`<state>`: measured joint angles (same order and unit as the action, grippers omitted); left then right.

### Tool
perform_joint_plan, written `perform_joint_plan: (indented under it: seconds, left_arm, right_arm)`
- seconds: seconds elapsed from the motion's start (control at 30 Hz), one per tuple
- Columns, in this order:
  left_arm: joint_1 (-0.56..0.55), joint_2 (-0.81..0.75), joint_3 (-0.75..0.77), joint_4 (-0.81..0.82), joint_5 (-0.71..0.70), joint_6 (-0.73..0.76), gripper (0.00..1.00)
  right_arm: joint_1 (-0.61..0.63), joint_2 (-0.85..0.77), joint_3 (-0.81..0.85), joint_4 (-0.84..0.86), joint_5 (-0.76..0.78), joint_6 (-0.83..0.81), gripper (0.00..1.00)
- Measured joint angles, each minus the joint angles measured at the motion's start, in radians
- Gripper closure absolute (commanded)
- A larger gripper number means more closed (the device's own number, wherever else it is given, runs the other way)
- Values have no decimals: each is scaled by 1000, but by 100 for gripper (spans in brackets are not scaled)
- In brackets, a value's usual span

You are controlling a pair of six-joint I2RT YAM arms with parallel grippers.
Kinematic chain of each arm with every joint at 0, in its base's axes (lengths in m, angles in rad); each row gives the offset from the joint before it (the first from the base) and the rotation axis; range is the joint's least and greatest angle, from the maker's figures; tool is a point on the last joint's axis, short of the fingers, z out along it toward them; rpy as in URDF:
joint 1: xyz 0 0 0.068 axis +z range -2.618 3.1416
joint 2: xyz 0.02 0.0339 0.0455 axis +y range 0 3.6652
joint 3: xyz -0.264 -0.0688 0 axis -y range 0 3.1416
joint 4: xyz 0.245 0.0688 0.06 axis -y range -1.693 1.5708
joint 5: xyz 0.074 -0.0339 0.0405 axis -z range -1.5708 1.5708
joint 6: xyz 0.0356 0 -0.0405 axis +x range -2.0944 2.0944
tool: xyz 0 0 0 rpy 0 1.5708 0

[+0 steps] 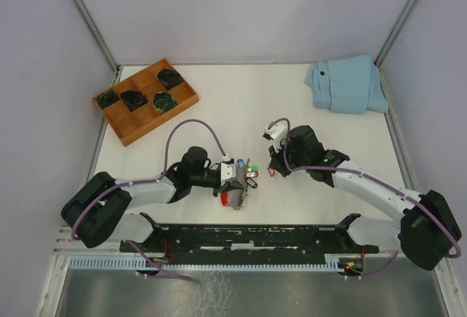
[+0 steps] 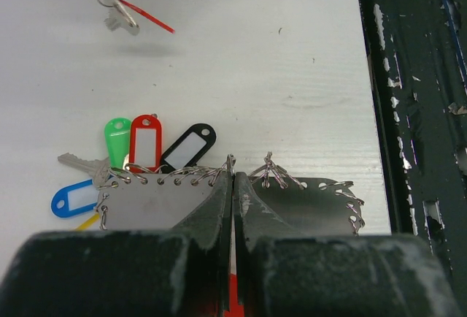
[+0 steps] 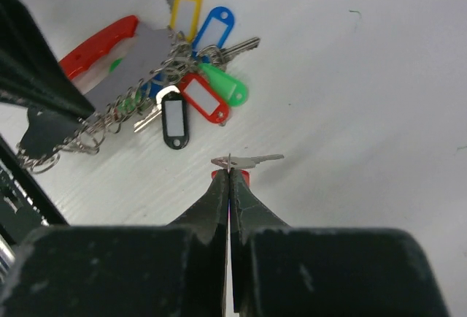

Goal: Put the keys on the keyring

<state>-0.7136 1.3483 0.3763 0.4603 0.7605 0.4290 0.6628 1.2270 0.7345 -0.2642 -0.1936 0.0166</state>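
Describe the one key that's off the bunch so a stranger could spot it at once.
Look right of the table's middle, at the right gripper. It is shut on a small silver key with a red tag, lifted off the table. Every other key lies fanned with the keyring at the left gripper.

Top view looks down from behind; both wrist views (close, low) share the keyring (image 3: pixel 142 50)

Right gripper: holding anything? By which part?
Yes. The right gripper is shut on a silver key with a red tag, pinched at its small ring end; the blade sticks out free.
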Motion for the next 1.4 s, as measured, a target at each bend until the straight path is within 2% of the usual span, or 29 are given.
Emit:
perform_joint_plan:
  seconds: [0.13,0.43,0.57,0.83,1.03,1.4]
  left_arm:
    - [0,0,0,9,0,0,97]
    - [0,0,0,19,1,0,97]
    - [1,0,0,29,1,0,97]
    - [1,2,-13,73,4,0,97]
    - [1,2,-24,92,7,0,97]
    - [1,2,-35,118,10,0,97]
  right_arm:
    - [-2,-92,-66,12,-114,-67,99]
    - [-2,-171,-51,-76,-291,-201,99]
    - [-2,-149,-26,-133,-353,-316,99]
    - [-2,-10,12,-257,-552,-671,99]
    - [8,83,37,-294,-603,-868,99]
    - [24,129,37,-171,-560,-983,99]
